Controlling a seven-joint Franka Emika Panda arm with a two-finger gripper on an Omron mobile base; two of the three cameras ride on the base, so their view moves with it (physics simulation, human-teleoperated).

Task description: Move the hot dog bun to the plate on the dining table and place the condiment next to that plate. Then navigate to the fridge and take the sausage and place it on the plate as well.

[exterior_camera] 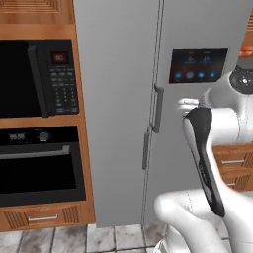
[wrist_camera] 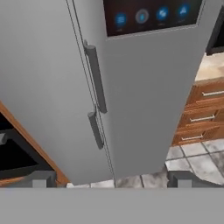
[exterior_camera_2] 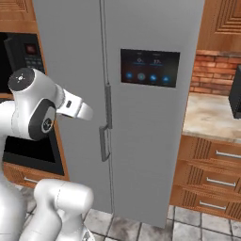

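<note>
Two closed grey doors front the fridge (exterior_camera_2: 141, 117), each with a vertical handle (wrist_camera: 96, 78) near the centre seam. The gripper (wrist_camera: 111, 179) faces them with fingers spread wide, holding nothing. Judging by this, opening the fridge and fetching the sausage remain.

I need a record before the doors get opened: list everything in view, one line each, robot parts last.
fridge: one, grey, two shut doors, centre, directly ahead of the arm
door handles: two, grey, upright, either side of the door seam, one set lower than the other
touch panel: one, dark with blue icons, on the right door
microwave: one, black, left of the fridge
oven: one, black, below the microwave
counter: one, beige marble top, right of the fridge
drawers: wooden, under the counter
brick wall: red, behind the counter
floor: grey tiles
gripper: one, dark tips, open, holding nothing, aimed at the handles
</note>
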